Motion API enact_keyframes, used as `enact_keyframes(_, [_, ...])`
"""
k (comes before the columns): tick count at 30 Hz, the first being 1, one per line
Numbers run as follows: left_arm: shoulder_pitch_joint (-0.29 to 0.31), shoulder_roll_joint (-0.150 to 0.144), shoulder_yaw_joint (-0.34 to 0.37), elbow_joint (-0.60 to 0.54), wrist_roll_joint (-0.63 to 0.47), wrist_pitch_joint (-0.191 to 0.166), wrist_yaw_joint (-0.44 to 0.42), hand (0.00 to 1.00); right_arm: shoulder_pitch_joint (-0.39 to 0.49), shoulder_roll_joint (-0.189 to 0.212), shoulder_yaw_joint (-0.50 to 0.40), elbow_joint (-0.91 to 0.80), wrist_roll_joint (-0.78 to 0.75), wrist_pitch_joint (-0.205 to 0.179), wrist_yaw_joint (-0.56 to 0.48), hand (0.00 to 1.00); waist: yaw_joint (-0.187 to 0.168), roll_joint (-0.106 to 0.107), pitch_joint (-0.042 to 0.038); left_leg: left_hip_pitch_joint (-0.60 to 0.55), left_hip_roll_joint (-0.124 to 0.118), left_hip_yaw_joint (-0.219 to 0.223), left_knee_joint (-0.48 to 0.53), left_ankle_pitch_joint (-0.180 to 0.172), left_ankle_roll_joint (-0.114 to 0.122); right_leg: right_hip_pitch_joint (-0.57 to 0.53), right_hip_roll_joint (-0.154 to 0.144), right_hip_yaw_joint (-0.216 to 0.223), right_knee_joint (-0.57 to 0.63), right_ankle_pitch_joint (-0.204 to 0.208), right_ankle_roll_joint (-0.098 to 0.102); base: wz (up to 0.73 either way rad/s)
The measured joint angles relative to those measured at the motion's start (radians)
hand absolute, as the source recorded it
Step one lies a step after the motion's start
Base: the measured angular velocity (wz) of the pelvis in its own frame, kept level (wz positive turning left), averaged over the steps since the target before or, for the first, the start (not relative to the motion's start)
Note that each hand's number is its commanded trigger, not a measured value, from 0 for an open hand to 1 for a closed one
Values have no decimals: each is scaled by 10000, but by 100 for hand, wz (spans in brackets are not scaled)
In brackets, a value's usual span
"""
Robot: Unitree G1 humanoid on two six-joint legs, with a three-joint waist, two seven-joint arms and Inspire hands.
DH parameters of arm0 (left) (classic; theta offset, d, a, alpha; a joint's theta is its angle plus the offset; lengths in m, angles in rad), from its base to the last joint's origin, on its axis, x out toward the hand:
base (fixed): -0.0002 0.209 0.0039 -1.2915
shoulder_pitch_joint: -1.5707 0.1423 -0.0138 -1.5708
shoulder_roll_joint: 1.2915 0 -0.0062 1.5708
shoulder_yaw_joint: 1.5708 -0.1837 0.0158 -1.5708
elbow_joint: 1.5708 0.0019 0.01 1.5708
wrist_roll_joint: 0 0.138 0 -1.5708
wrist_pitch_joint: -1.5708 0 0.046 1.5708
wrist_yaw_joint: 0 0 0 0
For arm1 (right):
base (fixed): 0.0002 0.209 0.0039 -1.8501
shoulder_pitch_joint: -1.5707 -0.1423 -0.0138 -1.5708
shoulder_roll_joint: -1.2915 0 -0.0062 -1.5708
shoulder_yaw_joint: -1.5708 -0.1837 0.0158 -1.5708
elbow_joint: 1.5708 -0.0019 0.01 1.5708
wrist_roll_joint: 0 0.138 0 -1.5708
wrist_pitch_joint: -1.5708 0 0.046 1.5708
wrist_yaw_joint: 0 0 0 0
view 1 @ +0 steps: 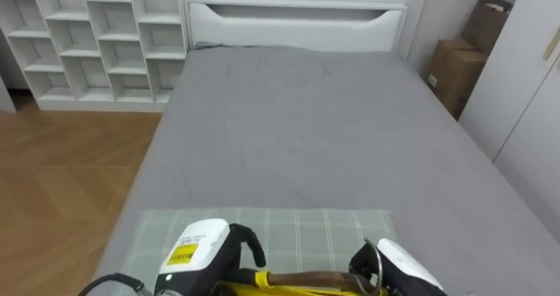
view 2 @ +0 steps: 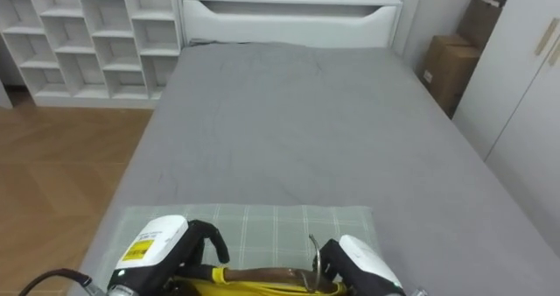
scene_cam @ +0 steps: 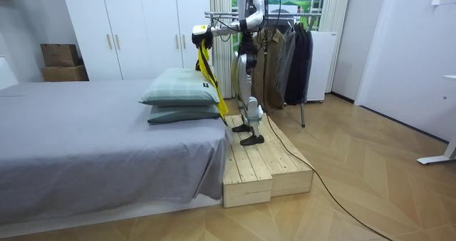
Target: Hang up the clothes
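Grey cover lies over the bed, which runs away from the robot to a white end board; white shelves stand past its far left corner and cardboard boxes past its far right corner, beside a white wardrobe. Nearest the robot, a green checked pillow lies on the bed; in the room view it sits stacked on a second pillow.

Both hands are raised over the checked pillow with a wooden hanger stretched between them; a yellow garment hangs from it, draping down past the pillows at the bed's edge. The left hand has its dark fingers curled over the hanger's left end, gripping it; the right hand sits at the hanger's other end, beside the metal hook, and whether it grips cannot be told.

In the room view the robot stands upright on a low wooden platform set against the bed, facing the bed; just behind it a clothes rack carries dark clothes in front of a window.
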Motion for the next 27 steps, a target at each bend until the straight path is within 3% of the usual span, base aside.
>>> enact_keyframes(4, [66,-4,13,-1,-233,1,1,0,11,124,-272,1,13,278,14,100,29,0,1,-55,-15,35,0,0,0,-137,19,37,142,-2,3,-3])
enact_keyframes(20, [98,-59,31,30,-359,12,330,0,137,130,-396,-4,858,330,-330,100,-39,13,-10,-199,3,31,-6,1,0,-260,19,16,127,0,-1,0])
enact_keyframes(27, [160,-69,25,213,-753,33,536,0,137,140,-724,-5,938,344,-578,100,-163,155,-37,-191,4,52,-2,1,0,-256,-1,9,130,0,0,0])
